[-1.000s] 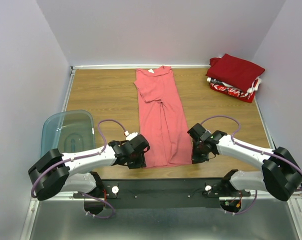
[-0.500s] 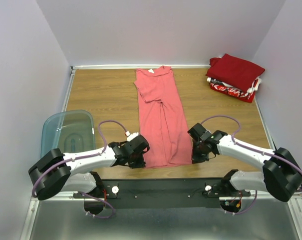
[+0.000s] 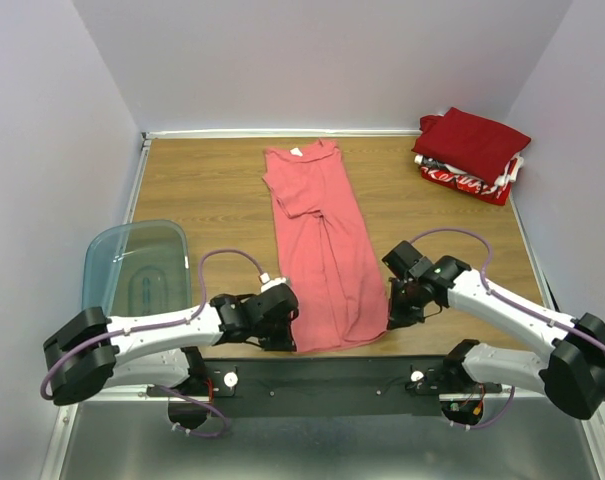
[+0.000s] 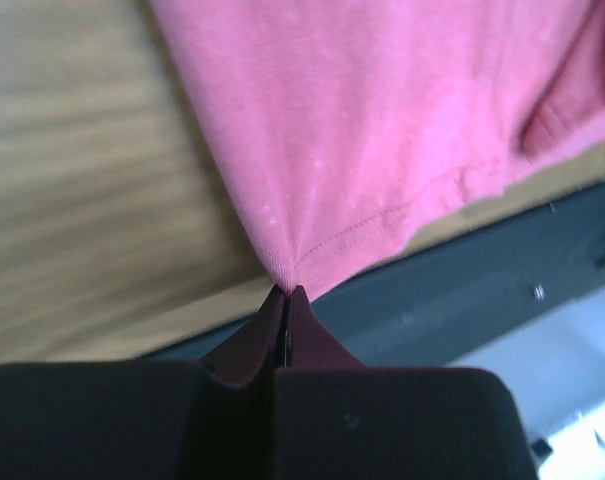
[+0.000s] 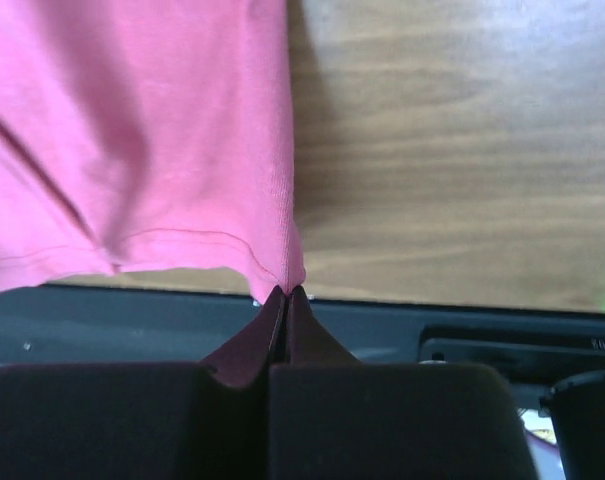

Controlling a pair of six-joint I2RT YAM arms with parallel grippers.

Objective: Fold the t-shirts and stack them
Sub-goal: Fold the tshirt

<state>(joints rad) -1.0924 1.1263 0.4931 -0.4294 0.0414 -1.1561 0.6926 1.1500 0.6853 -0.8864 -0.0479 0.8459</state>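
At hem | left hand (image 4: 285, 293), right hand (image 5: 285, 292) grip pink t-shirt (image 3: 322, 230) | printed shirt (image 3: 460, 181) half-hidden

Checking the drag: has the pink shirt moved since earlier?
Yes: the pink shirt slid toward the table's near edge, its collar now farther from the far edge.

top external — high behind arms (image 3: 162, 325), looking down on whole table (image 3: 202, 190) | both wrists — close, facing near table edge | shared: salmon-pink shirt (image 3: 322, 240) hem

Soft, even light, seemingly from above; faint shadows, wrist views blurry.
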